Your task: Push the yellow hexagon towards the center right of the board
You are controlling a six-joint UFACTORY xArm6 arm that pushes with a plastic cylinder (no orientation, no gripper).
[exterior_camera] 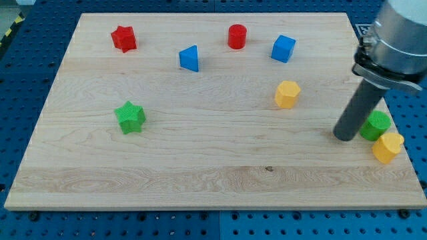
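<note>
My tip (345, 137) rests on the board (200, 167) near its right edge, a little below mid-height; it is a plain rod with no jaws, so nothing is gripped. Just to the tip's right sits the green cylinder (375, 125), touching or nearly touching the rod, and below that, at the right edge, lies a yellow heart-like block (387, 147) touching the green cylinder. The yellow hexagon (287, 94) stands apart from the tip, up and to its left, right of the board's centre. The blue cube (283, 49) is above the hexagon near the top edge, with the red cylinder (237, 36) to its left. The blue triangle (189, 59) sits left of that, and the red star (123, 39) lies toward the top left corner. The green star (129, 117) sits on the left half. No writing or label can be read anywhere.
</note>
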